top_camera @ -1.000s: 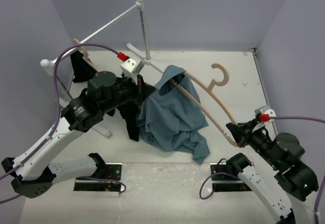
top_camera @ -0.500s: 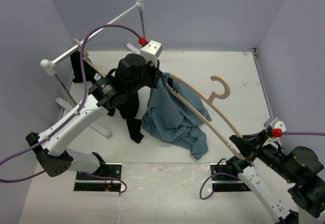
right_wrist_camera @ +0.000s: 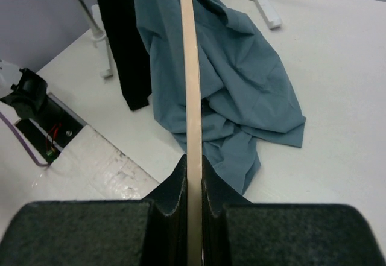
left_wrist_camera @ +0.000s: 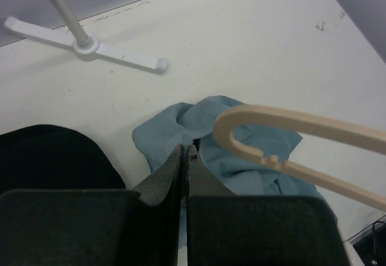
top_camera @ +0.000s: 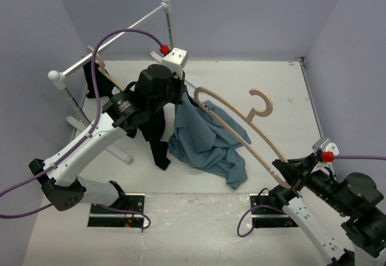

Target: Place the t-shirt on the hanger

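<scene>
Far left edge of the worktop (top_camera: 283,85): white tube rack (top_camera: 169,28), smooth and thin, with a limp matte black garment (right_wrist_camera: 117,31) hanging below it, not my concern. Over the last second I watched the left arm shift a little sideways in a high, bent pose over the middle of the worktop. Its hand (left_wrist_camera: 186,151) is pressed together on a small fold of the t-shirt (top_camera: 208,139), and that corner is now raised while the rest trails down. The t-shirt itself: dusty blue-teal cotton, soft, deeply creased, its upper part hanging from the pinch and its lower part heaped in loose folds on the worktop toward the middle, a little nearer the front edge. A second ago the cloth was draped over the left tip of the hanger (right_wrist_camera: 189,67). Now that rounded tip shows bare in the left wrist view, just beside the pinched fold, and I cannot tell whether they touch. My reading: the t-shirt is not on the hanger, and the tip will have to be fed back into an opening. The hanger is pale tan, rigid, a thin curved open frame with a round hook, held in the air on a slant above the cloth. It has slid toward the near right corner, as the right arm drew back. The right hand (right_wrist_camera: 193,160) is clamped on the hanger's right end.
</scene>
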